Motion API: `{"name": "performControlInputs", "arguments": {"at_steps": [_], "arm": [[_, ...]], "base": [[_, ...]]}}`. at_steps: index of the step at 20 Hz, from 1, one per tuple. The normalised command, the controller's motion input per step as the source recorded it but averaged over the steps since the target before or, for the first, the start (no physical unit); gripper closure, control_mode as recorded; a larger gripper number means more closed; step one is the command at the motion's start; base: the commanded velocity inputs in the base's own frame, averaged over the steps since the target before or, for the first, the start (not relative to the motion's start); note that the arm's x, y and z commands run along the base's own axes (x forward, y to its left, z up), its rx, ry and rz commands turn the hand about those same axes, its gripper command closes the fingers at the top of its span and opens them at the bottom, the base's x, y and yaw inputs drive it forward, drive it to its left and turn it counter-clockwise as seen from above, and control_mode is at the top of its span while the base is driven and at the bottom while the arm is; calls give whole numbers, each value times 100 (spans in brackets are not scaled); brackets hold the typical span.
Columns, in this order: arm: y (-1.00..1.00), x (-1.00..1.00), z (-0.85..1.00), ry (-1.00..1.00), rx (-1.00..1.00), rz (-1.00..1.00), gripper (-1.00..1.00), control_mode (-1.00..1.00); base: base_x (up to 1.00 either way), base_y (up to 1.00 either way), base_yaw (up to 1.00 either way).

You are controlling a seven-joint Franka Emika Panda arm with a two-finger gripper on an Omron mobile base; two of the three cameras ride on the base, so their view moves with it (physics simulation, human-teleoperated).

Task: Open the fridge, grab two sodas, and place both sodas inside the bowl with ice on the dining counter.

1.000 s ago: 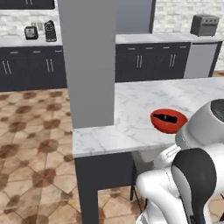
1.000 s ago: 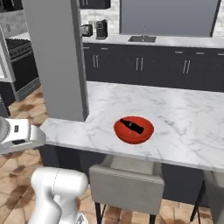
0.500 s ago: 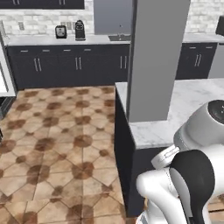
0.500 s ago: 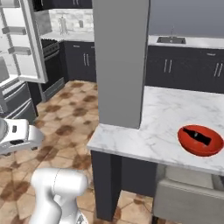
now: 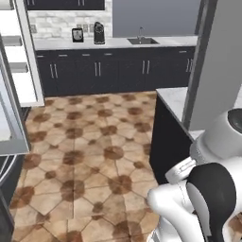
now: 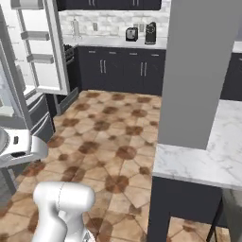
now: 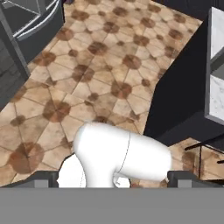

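The gripper [image 7: 112,181] is spread wide and empty, tucked low over the tiled floor [image 7: 87,83], likely for driving. The fridge [image 6: 40,52] stands ahead to its left, door swung open showing white shelves; the counter [image 6: 208,156] lies to its right

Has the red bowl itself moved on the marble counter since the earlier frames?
Cannot tell: the base swung toward the open fridge, and the dining counter now shows no bowl.

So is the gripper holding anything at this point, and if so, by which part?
Nothing is held. In the hand view the gripper has its jaws spread wide, with no can between them, just tiled floor beyond.
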Motion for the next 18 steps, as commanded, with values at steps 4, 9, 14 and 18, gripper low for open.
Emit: {"name": "performControlInputs", "arguments": {"at_steps": [4, 9, 14, 18], "arm": [[0, 0, 0, 0, 0, 0, -100, 100], [0, 0, 0, 0, 0, 0, -100, 100], [0, 0, 0, 0, 0, 0, -100, 100], [0, 0, 0, 0, 0, 0, -100, 100]], "base": [[66, 100, -30], [75, 67, -21], [83, 5, 7], [63, -18, 27]]}}
